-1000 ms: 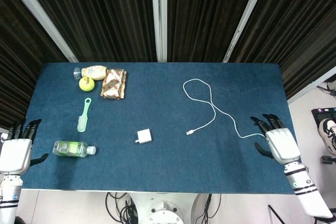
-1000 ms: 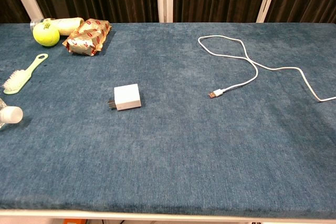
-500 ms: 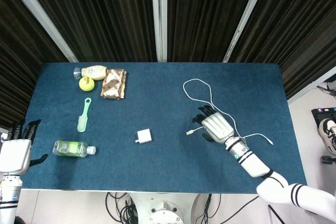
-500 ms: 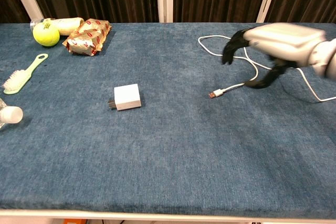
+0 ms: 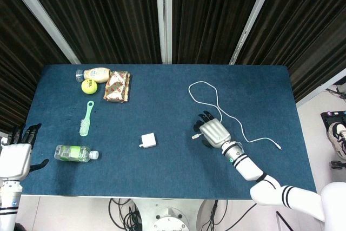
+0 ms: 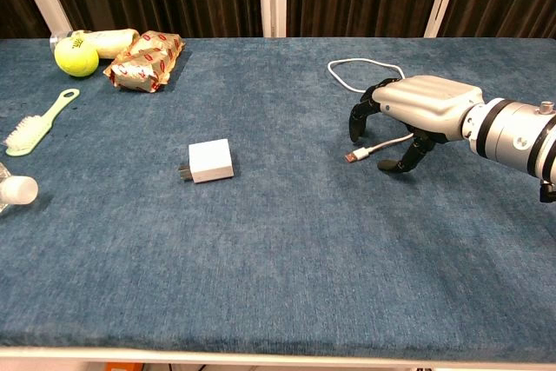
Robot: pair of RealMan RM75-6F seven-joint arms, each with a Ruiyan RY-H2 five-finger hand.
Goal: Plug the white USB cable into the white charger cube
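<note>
The white charger cube lies flat near the table's middle, prongs pointing left. The white USB cable loops across the right half, and its plug end rests on the cloth. My right hand arches palm-down over the cable just behind the plug, fingers and thumb curved down on either side; the cable runs under the palm and I see no pinch on it. My left hand hangs at the table's left edge, fingers spread, holding nothing; only the head view shows it.
At the far left are a tennis ball, a small pale bottle, a snack packet, a green brush and a water bottle. The cable's other end lies near the right edge.
My right hand swept from the table's right edge leftward along the cable and has dropped low over its plug end. The left hand, cube and plug have not moved.
</note>
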